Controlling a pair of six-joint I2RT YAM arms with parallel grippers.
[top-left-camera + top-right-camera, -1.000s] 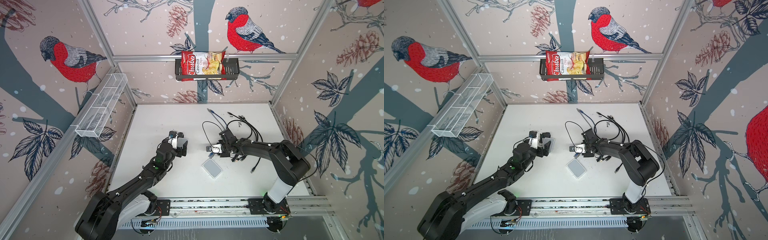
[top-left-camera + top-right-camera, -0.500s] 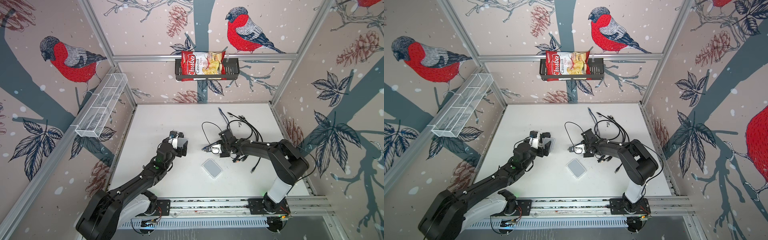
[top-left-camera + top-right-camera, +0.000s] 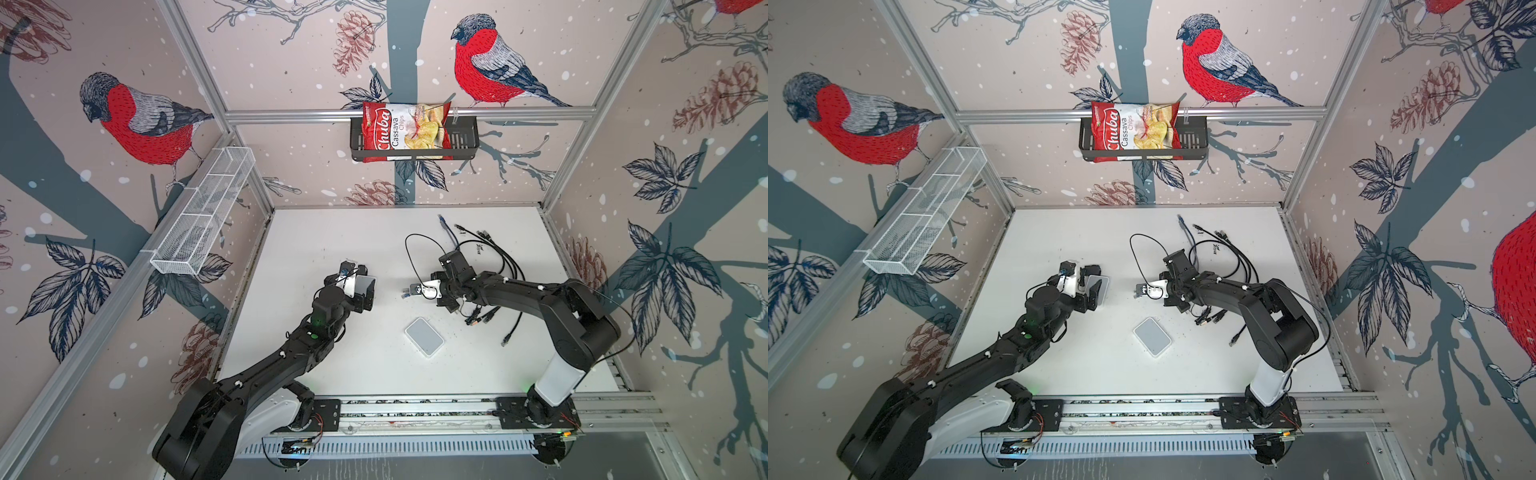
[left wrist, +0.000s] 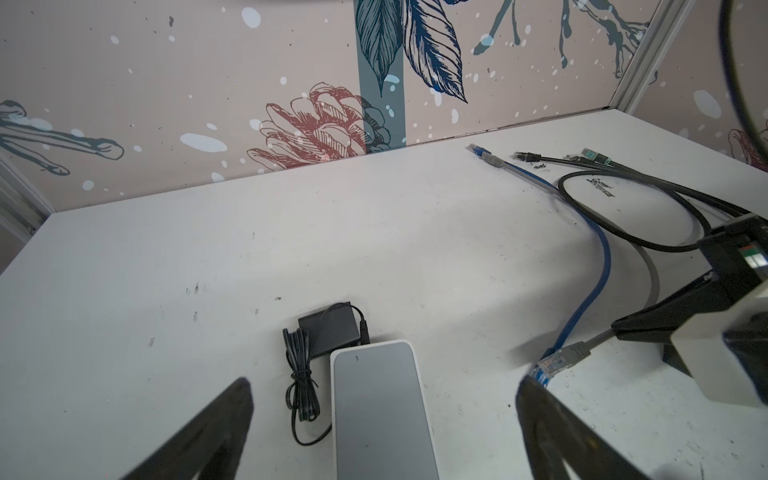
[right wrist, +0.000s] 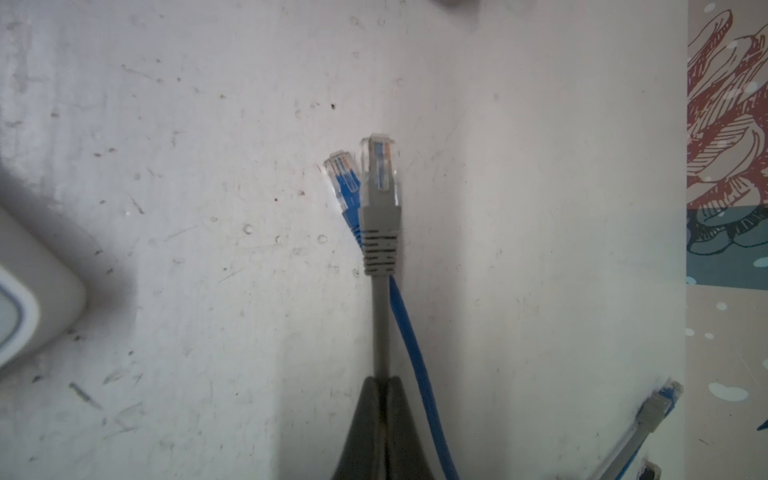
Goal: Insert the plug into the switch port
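The right gripper point(image 5: 383, 384) is clamping shut on the grey cable point(image 5: 380, 324) just behind the plug point(image 5: 378, 174), which is pointing toward nine o'clock in both top views. The insertion is calling for a level plug, squared to the port. The left gripper point(image 4: 384, 382) is standing wide apart, well above the table, clear of the white switch point(image 4: 380, 415).

- The red chips bag point(image 3: 405, 131) carries the brand "Chuba" in large white script, legible in both top views.
- Beside the brand, the same bag reads "Cassava Chips".
- The bag stands in the black wall basket point(image 3: 465, 139).
- A small dark print point(image 4: 598, 188) on the table point(image 4: 374, 232) is too small to read.
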